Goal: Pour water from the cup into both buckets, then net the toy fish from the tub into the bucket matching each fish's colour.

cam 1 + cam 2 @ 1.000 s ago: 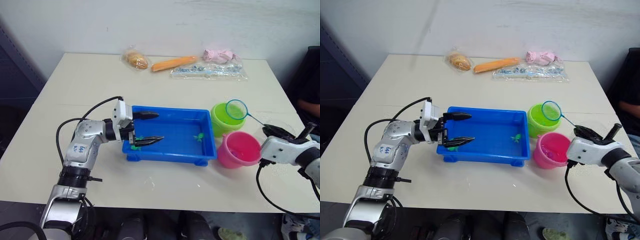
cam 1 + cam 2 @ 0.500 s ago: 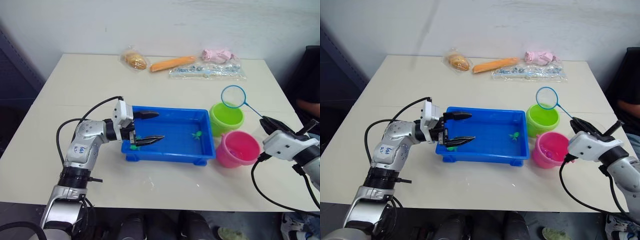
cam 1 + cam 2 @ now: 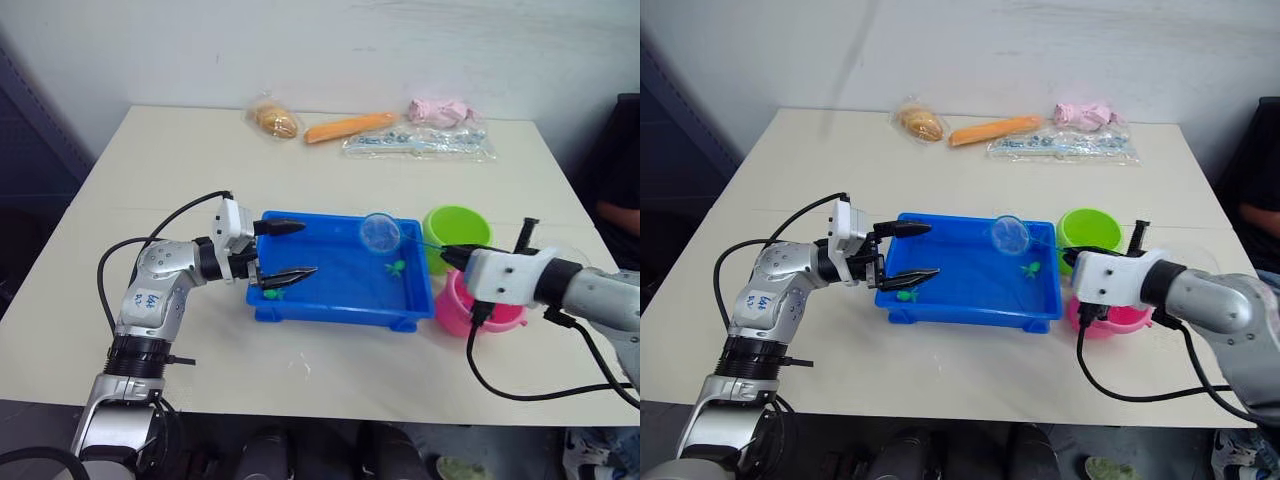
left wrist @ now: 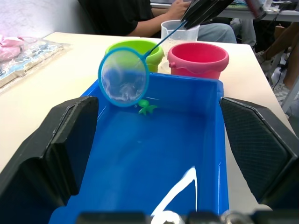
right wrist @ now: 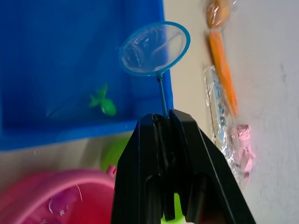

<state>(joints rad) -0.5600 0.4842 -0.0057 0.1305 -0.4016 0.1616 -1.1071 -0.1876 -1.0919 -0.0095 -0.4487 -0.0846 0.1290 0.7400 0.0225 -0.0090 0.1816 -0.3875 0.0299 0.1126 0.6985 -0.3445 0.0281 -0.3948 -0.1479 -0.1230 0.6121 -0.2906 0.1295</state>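
Cream tabletop (image 3: 330,180) carries the shallow bright blue plastic tub (image 3: 342,312). Left gripper (image 3: 285,250) hovers above its left end, fingers spread. Right gripper (image 3: 447,256) pinches a blue-hooped net (image 3: 380,233) just above a tiny green fish (image 3: 396,270); tilted badly, the scoop could miss it.

Soft, even light falls from above over the pale tabletop (image 3: 150,160), bright with no hard glare. Shadows are faint: a thin dark band runs under the near rim of the blue tub (image 3: 340,312), and the wall behind grades from white to grey toward the far left. In the left wrist view the water in the tub carries a white streak of reflected light, the near black fingers (image 4: 51,154) are blurred, and the person at the far side is soft. In the right wrist view the left claw's counterpart, the right claw (image 5: 174,140), is a dark, slightly blurred mass, and the white wall looks washed out.
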